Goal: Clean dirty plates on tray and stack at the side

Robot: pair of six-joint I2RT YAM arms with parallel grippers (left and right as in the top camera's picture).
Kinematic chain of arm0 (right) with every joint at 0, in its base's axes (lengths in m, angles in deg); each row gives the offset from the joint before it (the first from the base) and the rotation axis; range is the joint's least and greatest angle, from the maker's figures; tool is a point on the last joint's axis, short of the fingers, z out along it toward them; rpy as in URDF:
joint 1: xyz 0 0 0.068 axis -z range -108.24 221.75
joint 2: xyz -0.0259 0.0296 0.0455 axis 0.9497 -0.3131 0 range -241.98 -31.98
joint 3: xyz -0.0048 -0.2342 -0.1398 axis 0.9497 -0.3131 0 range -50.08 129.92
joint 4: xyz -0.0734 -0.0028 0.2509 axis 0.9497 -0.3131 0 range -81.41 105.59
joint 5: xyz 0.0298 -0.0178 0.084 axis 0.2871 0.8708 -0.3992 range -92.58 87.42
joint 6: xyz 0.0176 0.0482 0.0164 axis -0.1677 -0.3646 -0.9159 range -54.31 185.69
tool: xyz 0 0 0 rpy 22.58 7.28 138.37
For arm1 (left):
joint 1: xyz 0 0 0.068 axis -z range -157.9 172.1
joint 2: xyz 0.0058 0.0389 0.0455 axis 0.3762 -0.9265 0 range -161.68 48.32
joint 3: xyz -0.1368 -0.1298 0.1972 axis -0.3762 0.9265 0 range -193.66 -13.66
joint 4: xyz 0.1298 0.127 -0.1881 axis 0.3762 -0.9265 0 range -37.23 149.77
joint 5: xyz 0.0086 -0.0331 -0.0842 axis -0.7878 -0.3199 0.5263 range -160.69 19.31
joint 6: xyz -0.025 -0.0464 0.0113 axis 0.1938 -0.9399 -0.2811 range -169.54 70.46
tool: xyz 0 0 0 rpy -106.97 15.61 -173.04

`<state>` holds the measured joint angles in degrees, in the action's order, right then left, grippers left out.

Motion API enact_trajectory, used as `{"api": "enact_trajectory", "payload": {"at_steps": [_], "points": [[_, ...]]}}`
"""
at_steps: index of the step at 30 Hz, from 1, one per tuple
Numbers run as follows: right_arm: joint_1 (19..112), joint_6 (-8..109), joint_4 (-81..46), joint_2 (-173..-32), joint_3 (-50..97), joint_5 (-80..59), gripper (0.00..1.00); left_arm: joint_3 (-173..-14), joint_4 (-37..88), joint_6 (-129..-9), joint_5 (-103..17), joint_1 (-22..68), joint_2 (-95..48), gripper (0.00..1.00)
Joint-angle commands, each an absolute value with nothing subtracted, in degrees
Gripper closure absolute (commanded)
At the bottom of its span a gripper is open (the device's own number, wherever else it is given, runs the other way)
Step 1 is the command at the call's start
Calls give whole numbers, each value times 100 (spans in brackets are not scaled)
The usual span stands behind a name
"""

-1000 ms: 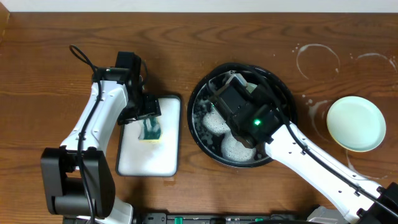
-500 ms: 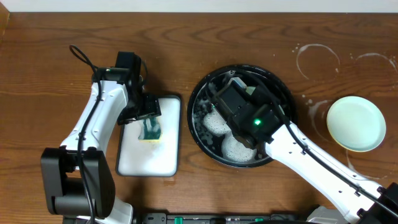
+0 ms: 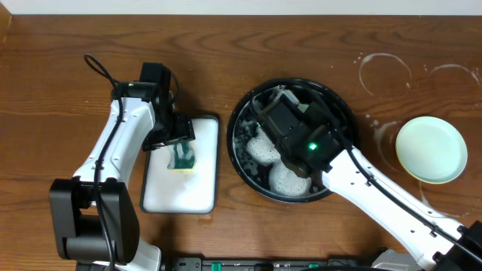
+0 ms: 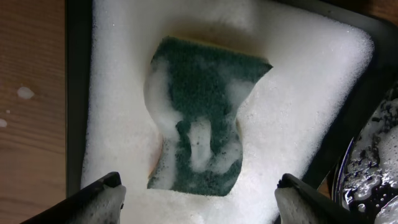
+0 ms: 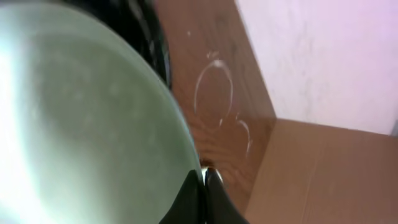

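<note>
The black tray holds soapy water and foam-covered plates. My right gripper is shut on the rim of a pale mint plate, held tilted over the tray; in the overhead view my right wrist hides it. A second mint plate lies clean on the bare wood at the right. No yellow plate shows. My left gripper is open just above the green sponge, its fingers foamy; it also shows in the overhead view.
The white rectangular tray full of foam lies left of the black tray, with the sponge on it. Whitish ring stains mark the wood at the far right. The black tray's rim shows beside the left gripper.
My right wrist has stayed in place over the black tray. The left arm has not moved.
</note>
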<state>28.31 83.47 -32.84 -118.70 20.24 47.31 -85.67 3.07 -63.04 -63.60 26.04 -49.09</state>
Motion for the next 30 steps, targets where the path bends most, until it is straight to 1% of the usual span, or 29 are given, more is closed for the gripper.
{"api": "enact_trajectory", "payload": {"at_steps": [1,2,3,4,5,6,8,11,30], "points": [[2895,8446,-3135,-11771,2116,5104,99,-8552,289,-6291,-6412,2587,-4941,20],[2880,8940,-3255,-11771,2116,4971,99,-8552,289,-6293,-6412,2587,-4941,20],[2897,9025,-3251,-11773,2116,5187,99,-8552,289,-6291,-6412,2587,-4941,20],[2949,8806,-3083,-11773,2116,5563,99,-8552,289,-6293,-6412,2587,-4941,19],[2969,8651,-2993,-11773,2116,5651,99,-8552,289,-6293,-6412,2587,-4941,20],[2963,8723,-2995,-11762,2116,5395,99,-8552,289,-6293,-6412,2587,-4941,20],[2921,9296,-3225,-11758,2116,4842,99,-8552,291,-6293,-6412,2587,-4941,19],[2923,9016,-3246,-11758,2116,4986,99,-8552,289,-6293,-6412,2587,-4941,20],[2912,9014,-3249,-11760,2116,4969,99,-8552,289,-6293,-6412,2587,-4941,19]]}}
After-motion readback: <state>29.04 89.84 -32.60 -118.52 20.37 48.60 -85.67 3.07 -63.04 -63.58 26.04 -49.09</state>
